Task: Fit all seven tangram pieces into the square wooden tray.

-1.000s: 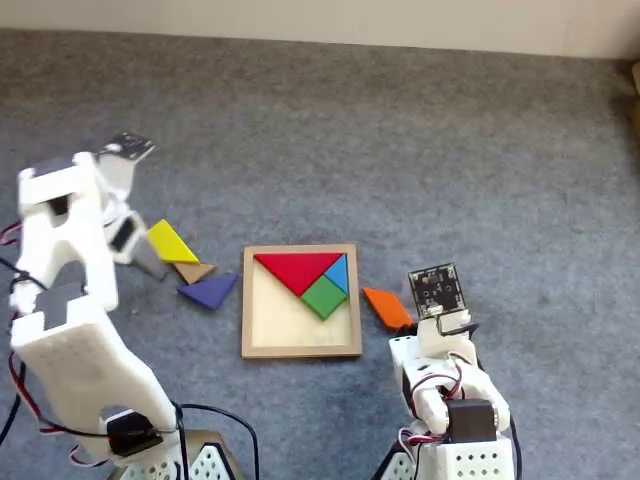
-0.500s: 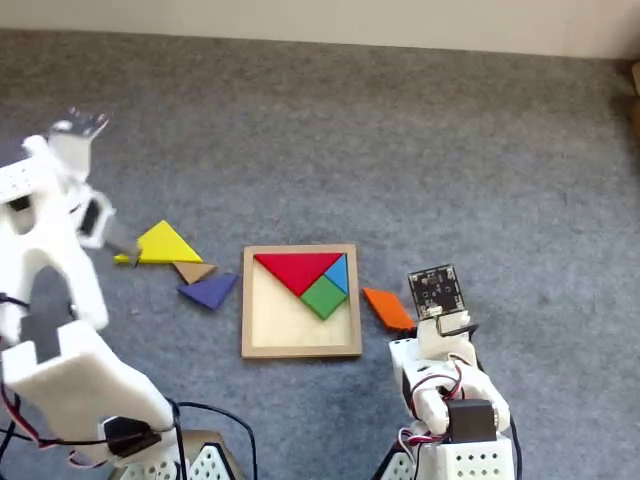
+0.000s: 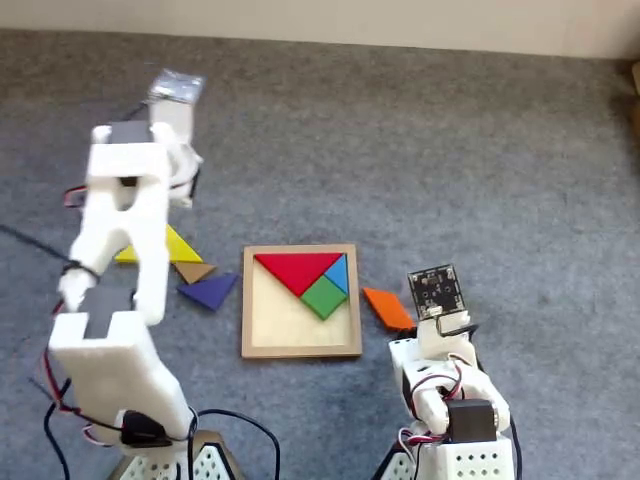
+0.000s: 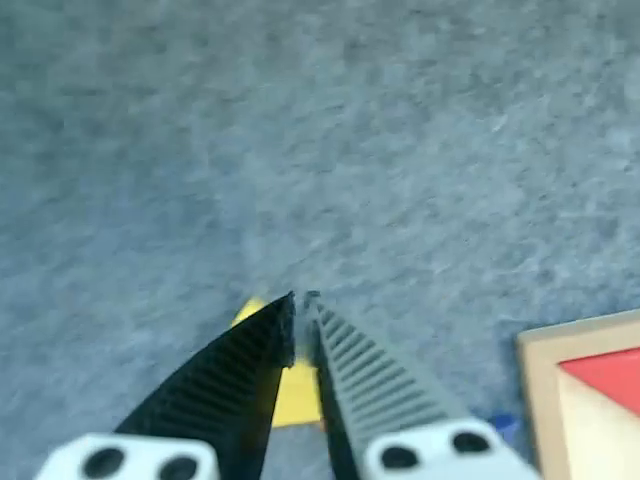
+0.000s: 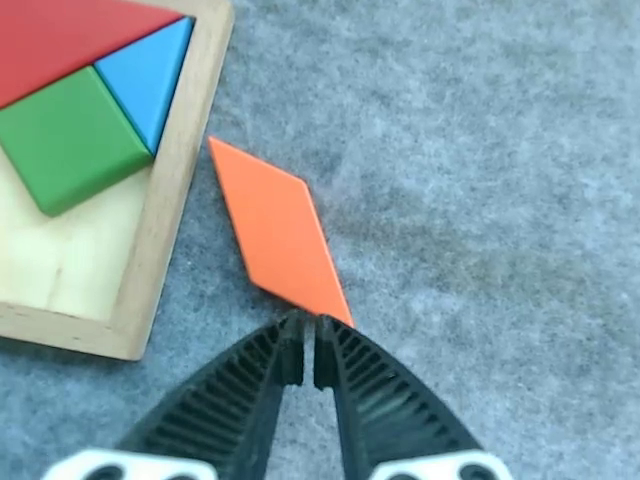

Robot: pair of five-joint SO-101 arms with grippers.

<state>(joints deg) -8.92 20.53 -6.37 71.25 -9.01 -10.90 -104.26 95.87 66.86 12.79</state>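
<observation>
The square wooden tray (image 3: 285,325) lies mid-table holding a red triangle (image 3: 298,268), a blue triangle (image 3: 338,272) and a green square (image 3: 324,296). Left of it lie a yellow triangle (image 3: 182,250), a brown triangle (image 3: 193,270) and a purple triangle (image 3: 208,291). My left gripper (image 4: 301,300) is shut and empty, hanging above the yellow triangle (image 4: 295,392). An orange parallelogram (image 3: 386,306) rests just right of the tray. My right gripper (image 5: 301,332) is shut with its tips at the near corner of the orange parallelogram (image 5: 275,225), holding nothing.
Grey carpet covers the table. The left arm (image 3: 125,220) stretches over the loose pieces and hides part of the yellow triangle. The tray's lower half (image 5: 60,260) is bare wood.
The left arm swung from the far left edge back toward the middle and now reaches farther up the table. The yellow triangle has not moved. The right arm has not moved.
</observation>
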